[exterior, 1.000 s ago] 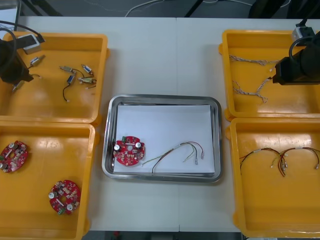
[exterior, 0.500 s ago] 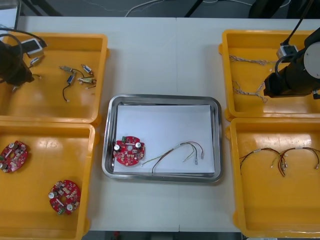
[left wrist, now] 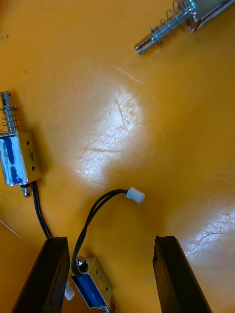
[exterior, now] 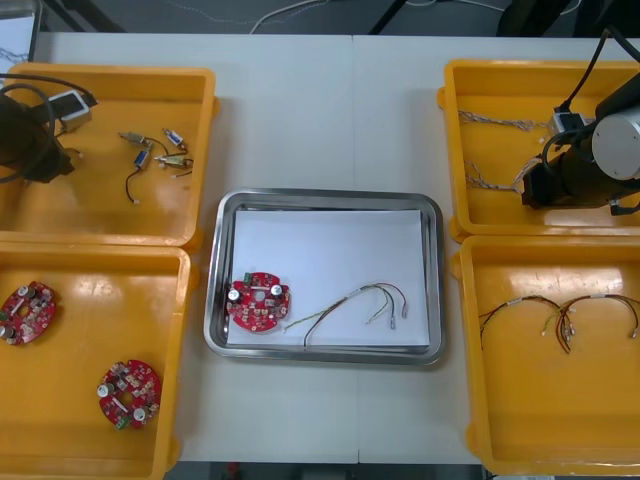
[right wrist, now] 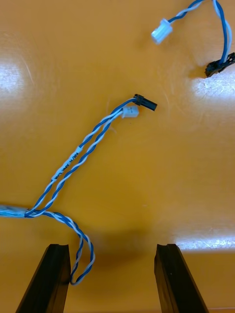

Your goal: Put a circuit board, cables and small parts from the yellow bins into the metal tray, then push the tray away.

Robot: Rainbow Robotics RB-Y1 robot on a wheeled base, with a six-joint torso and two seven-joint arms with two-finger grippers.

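Note:
My right gripper (right wrist: 111,249) hangs open low over the far right yellow bin (exterior: 500,215). A twisted blue and white cable (right wrist: 93,142) lies on the bin floor, and its end loop (right wrist: 81,254) lies between the fingers, close to one finger (right wrist: 49,279). My left gripper (left wrist: 110,239) is open over the far left yellow bin (exterior: 110,225). A small metal part (left wrist: 93,288) with a black lead rests between its fingers. The metal tray (exterior: 325,355), white inside, holds a red circuit board (exterior: 260,300) and a red and yellow cable (exterior: 360,300).
More small metal parts (exterior: 160,150) lie in the far left bin. Two circuit boards (exterior: 128,392) sit in the near left bin. Red and yellow cables (exterior: 560,318) lie in the near right bin. A second twisted cable (right wrist: 215,29) lies beyond the right fingers.
The right arm has come toward the near edge of the far right bin and a little toward the tray. The left arm has shifted slightly nearer too.

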